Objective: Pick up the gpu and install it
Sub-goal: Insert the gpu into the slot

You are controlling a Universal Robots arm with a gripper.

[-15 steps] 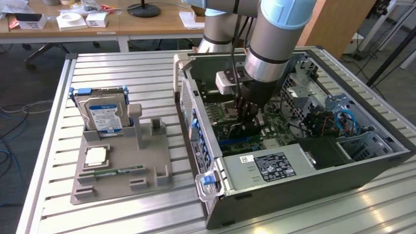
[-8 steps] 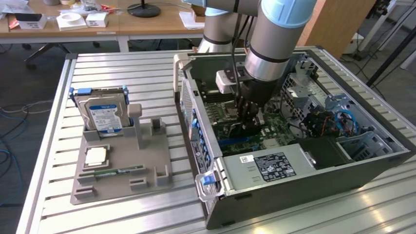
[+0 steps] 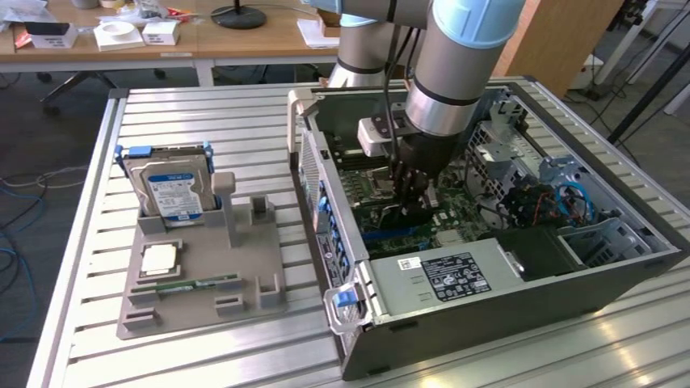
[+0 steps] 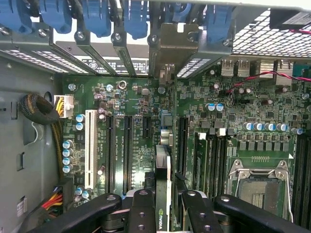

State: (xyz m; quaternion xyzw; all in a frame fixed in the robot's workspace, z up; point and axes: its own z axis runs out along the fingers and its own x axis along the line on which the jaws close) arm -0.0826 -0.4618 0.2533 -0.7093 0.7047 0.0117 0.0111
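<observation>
Silver arm (image 3: 448, 89) wears pale-blue caps (image 3: 474, 20), black claw (image 4: 167, 213).

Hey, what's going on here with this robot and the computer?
The robot arm reaches down into the open computer case. Its tool is closed on the gpu, holding the card edge-on over the motherboard and its expansion slots. Whether the card is seated in a slot, I cannot tell.

On 1 bench (image 3: 161, 121) stood 1 open computer case (image 3: 518, 299) and 1 gray holder (image 3: 205, 311). Also counted: 1 hard drive (image 3: 173, 190), 1 processor chip (image 3: 160, 259), 1 memory stick (image 3: 194, 285), 1 gpu (image 4: 163, 165), 1 gripper (image 4: 164, 196), 1 motherboard (image 4: 233, 145).
</observation>
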